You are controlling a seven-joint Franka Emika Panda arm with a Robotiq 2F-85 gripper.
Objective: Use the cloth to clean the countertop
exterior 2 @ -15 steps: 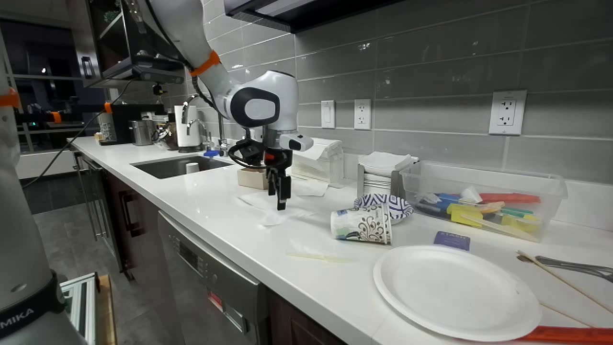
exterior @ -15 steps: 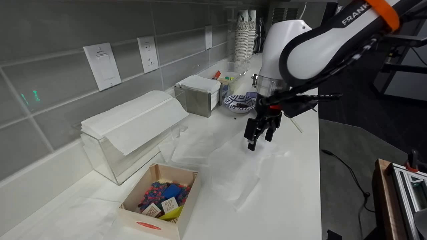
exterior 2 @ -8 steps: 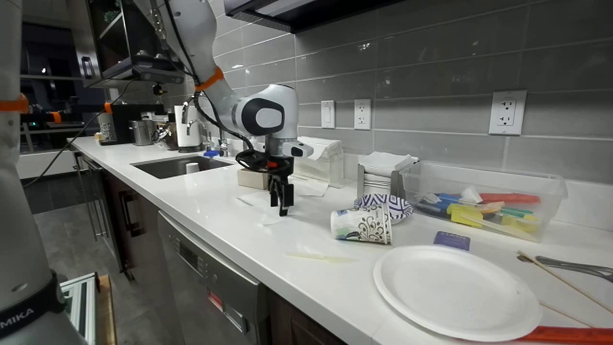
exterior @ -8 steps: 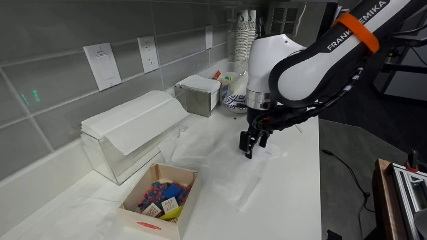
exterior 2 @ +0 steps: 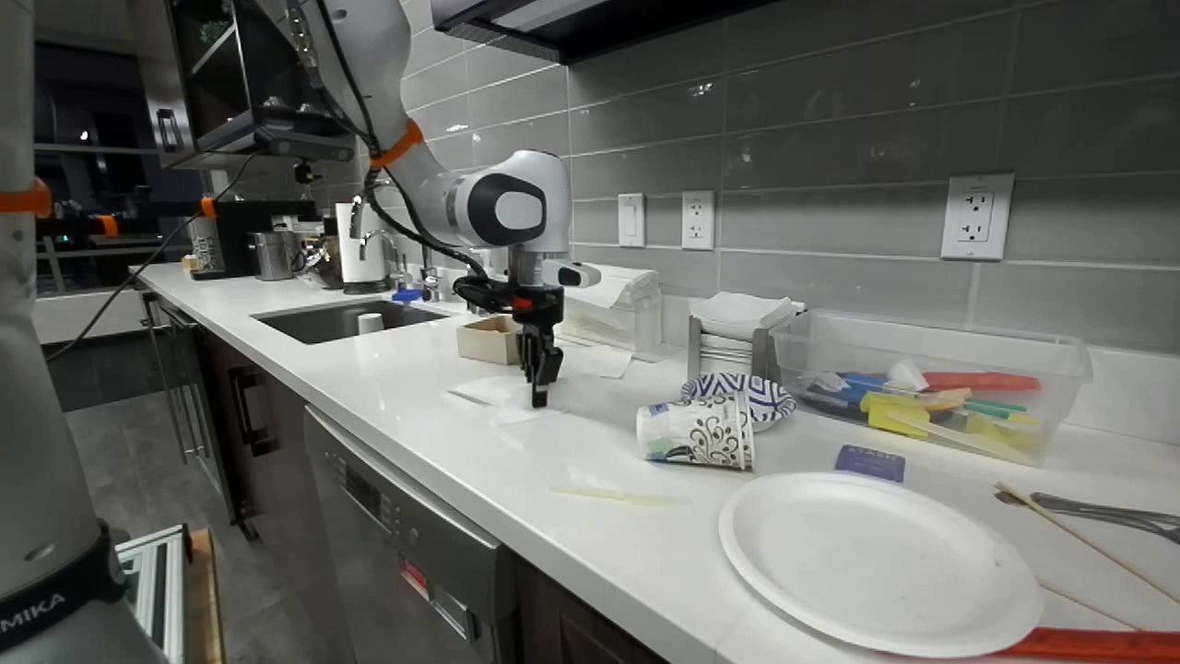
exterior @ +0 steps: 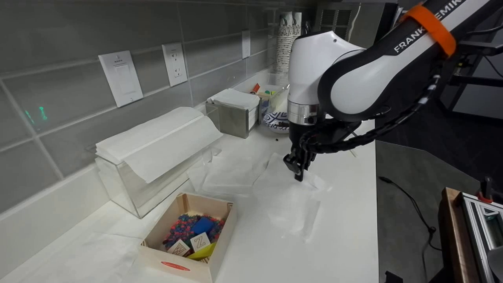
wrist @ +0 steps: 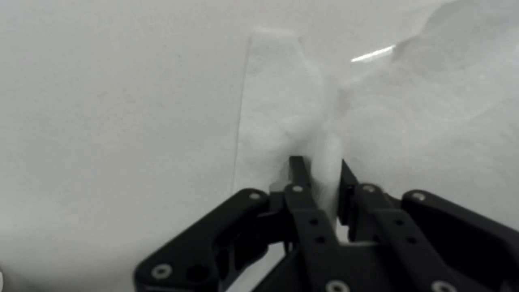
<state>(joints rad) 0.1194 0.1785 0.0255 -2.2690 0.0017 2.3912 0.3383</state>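
Note:
A thin white cloth [exterior: 283, 208] lies spread and wrinkled on the glossy white countertop [exterior: 347, 236], low in contrast against it. My gripper [exterior: 301, 173] points down over the cloth's far part, and there the material rises to the fingertips. In the wrist view, a bunched fold of the cloth [wrist: 279, 93] runs up between the two black fingers, filling most of the narrow gap; the gripper [wrist: 320, 162] is closing on it. Seen in an exterior view, the gripper [exterior 2: 541, 392] stands low over the cloth [exterior 2: 502, 389], its tips close to the countertop [exterior 2: 415, 406].
Near the cloth stand a wooden box [exterior: 224, 239] of blocks and a clear paper-towel holder [exterior: 157, 145]. Along the counter are a napkin holder [exterior: 232, 120], a tipped paper cup [exterior 2: 691, 431], a patterned bowl [exterior 2: 774, 401], a white plate [exterior 2: 876, 563] and a clear bin [exterior 2: 1060, 387].
The gripper has come down onto the cloth, its fingers are closing round a fold, and it has risen slightly. The cloth is bunched up and shifted under it.

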